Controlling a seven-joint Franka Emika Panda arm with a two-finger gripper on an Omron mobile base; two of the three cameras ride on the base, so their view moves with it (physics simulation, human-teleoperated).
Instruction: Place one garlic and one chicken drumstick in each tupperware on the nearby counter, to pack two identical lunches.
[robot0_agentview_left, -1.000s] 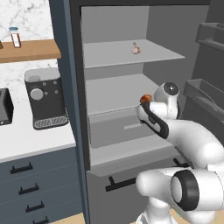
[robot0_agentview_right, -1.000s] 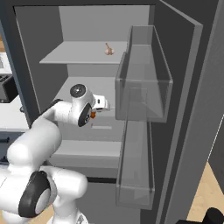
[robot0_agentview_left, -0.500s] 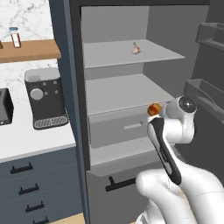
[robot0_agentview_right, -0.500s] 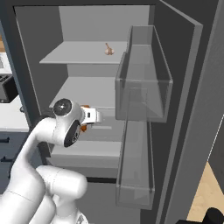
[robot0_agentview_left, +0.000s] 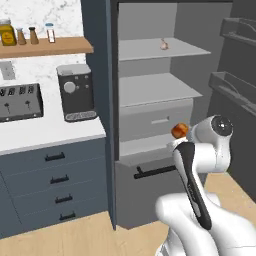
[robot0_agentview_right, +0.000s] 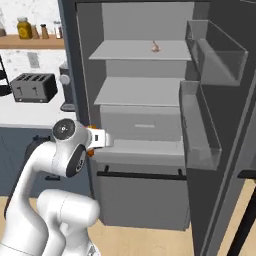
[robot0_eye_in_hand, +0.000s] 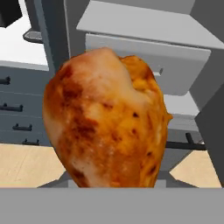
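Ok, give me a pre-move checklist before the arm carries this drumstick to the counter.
1. Chicken drumstick in the gripper: ok, it sits right before the hand camera.
2. Finger contact on it: cannot tell, the fingers are hidden.
3. Hand outside the fridge shelves: ok.
4. Garlic left on the top shelf: ok, not yet fetched.
5. Counter within sight: ok, at the left.
6. Tupperware located: cannot tell.

drumstick (robot0_agentview_left: 179, 131) at arm's tip, before open fridge (robot0_agentview_left: 165, 100).
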